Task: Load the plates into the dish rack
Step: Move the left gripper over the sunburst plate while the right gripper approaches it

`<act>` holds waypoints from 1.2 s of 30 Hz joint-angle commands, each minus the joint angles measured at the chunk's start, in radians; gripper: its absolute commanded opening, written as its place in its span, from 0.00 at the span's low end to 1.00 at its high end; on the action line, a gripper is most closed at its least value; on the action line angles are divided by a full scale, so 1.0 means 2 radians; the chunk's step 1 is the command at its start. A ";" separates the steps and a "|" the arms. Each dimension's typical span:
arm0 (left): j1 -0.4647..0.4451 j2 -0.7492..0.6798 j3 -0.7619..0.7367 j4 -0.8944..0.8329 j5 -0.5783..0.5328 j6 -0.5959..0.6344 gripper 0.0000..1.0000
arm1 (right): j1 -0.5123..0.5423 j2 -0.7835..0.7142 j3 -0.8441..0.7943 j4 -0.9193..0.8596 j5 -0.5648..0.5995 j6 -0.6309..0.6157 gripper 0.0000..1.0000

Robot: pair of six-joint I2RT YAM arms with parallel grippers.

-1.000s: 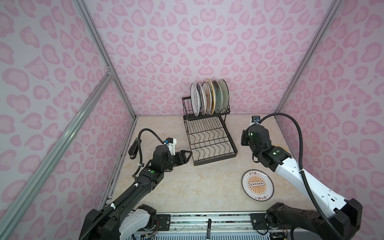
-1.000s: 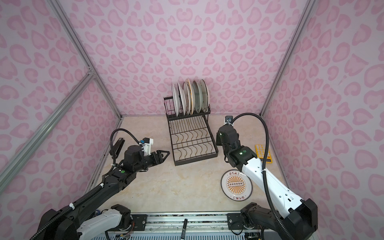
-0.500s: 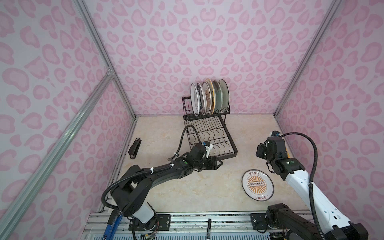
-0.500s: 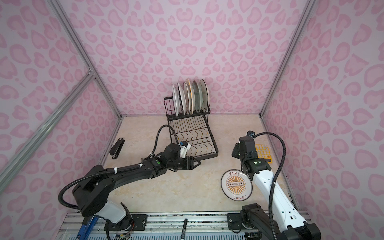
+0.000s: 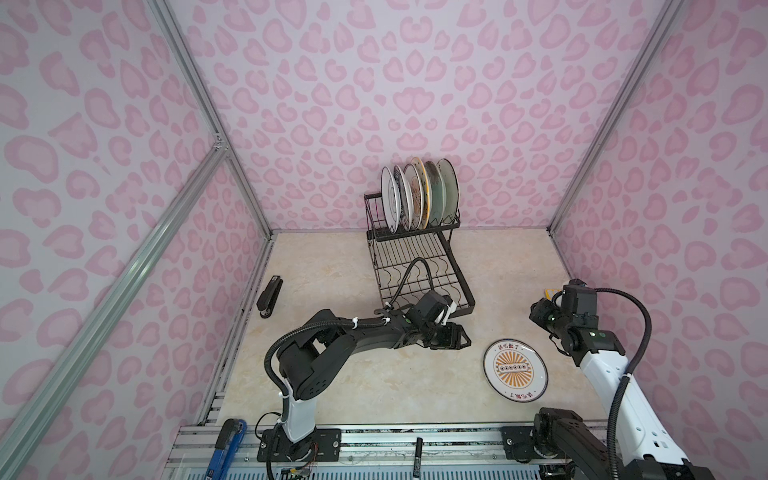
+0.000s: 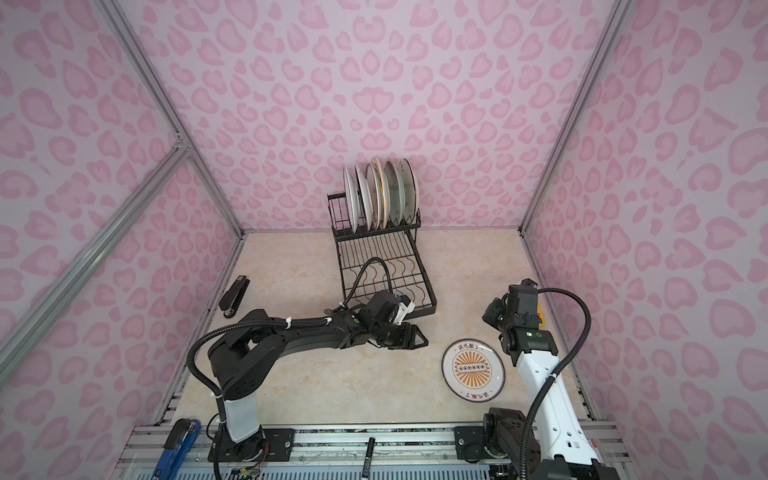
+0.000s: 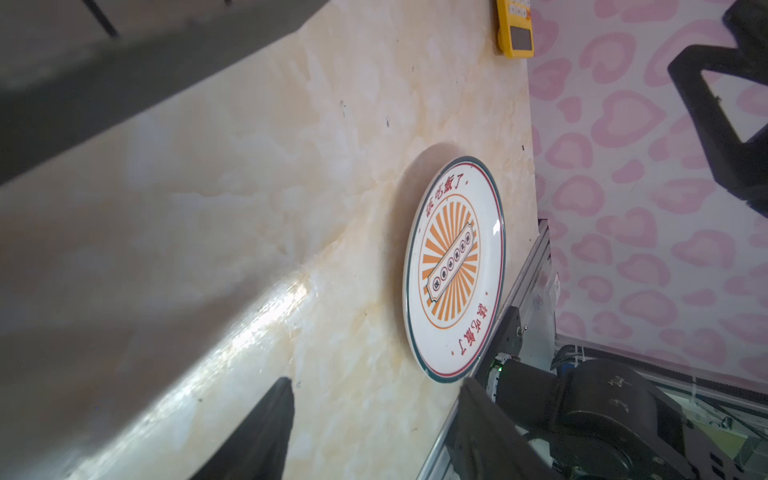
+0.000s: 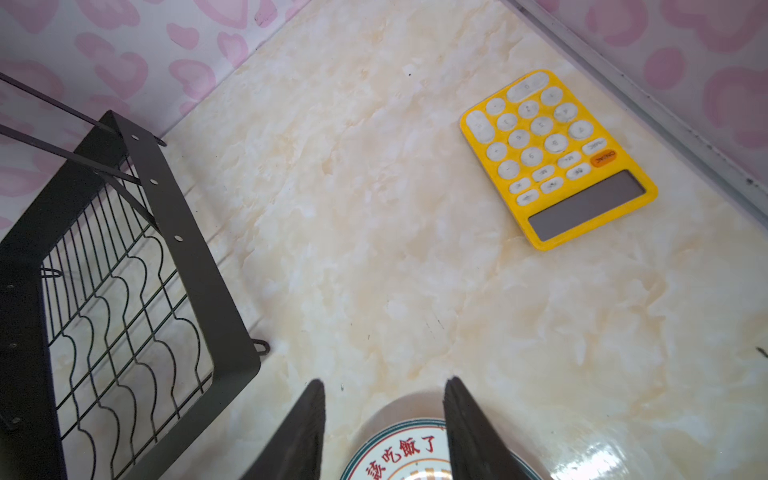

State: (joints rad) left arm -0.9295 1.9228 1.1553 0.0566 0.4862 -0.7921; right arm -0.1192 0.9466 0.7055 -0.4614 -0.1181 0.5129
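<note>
Closest to me, at about 4 o'clock on the table [image 5: 374, 390], the one plate [image 5: 515, 370] not yet racked lies flat and face up, orange sunburst showing, touching nothing else. I judge it to be stiff glazed ceramic: fairly heavy for a pinch, slick, and likely to chip or break if dropped. As it lies flat, the only purchase is the raised rim. I would pinch across the lip on the side nearest a gripper, one finger slid under the edge, and keep it from swinging once lifted. The left gripper [image 5: 457, 336] sits low just beside the plate at its 10 o'clock, jaws well apart and empty; its wrist view shows the plate ahead of the spread fingers [image 7: 266, 436]. The right gripper [image 8: 382, 432] hangs above the plate's 1 o'clock edge, jaws parted, nothing held. Further out, at 3 o'clock, lies the yellow calculator [image 8: 557, 158]. Beyond, at 12 o'clock, stands the dish rack [image 5: 458, 270], no plates showing in its lower tray, the other plates [image 5: 417, 193] on edge in the upper tier
</note>
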 commanded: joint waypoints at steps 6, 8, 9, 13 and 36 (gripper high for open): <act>-0.014 0.050 0.056 -0.022 0.036 -0.003 0.65 | -0.009 0.012 -0.017 0.029 -0.032 0.009 0.46; -0.019 0.061 0.070 -0.032 0.036 -0.004 0.65 | -0.009 0.013 -0.019 0.034 -0.037 0.012 0.46; -0.020 0.066 0.075 -0.034 0.033 -0.008 0.65 | -0.009 0.014 -0.018 0.037 -0.040 0.013 0.46; -0.025 0.083 0.091 -0.031 0.034 -0.023 0.64 | -0.009 0.014 -0.015 0.042 -0.049 0.017 0.46; -0.046 0.155 0.149 0.011 0.040 -0.120 0.59 | -0.016 -0.032 -0.026 0.045 -0.085 0.027 0.45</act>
State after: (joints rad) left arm -1.0168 2.2215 1.4410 0.0837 0.5720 -1.0134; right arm -0.1509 0.8902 0.6598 -0.3874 -0.2741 0.5644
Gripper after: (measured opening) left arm 0.589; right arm 0.452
